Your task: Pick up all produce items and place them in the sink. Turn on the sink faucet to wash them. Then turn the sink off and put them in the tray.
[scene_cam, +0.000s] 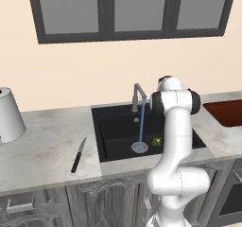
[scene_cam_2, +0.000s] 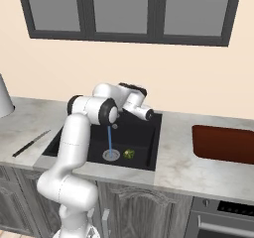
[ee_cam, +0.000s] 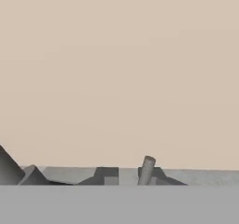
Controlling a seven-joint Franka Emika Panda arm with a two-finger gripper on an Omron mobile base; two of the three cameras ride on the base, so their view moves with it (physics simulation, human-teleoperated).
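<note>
Two base views give me the sink point(scene_cam: 108, 126) from the front at different angles, and they do not show the same things equally well. From the left base view I see the faucet point(scene_cam: 138, 94) clearly, with a thin blue stream of water point(scene_cam: 141, 124) falling to the round drain point(scene_cam: 139, 147); the broccoli floret point(scene_cam: 156, 140) lies on the basin floor just beside the drain, clear of my arm. A black-handled knife point(scene_cam: 78, 155) rests on the counter left of the sink, and a white cylinder point(scene_cam: 8, 115) stands further left. From the right base view the tray point(scene_cam_2: 224, 144) shows almost whole on the counter, well apart from the broccoli floret — and the arm covers the faucet there. The gripper point(scene_cam_2: 147, 114) hangs over the back of the sink; its fingers are apart and hold nothing. I cannot read any writing or label.
</note>
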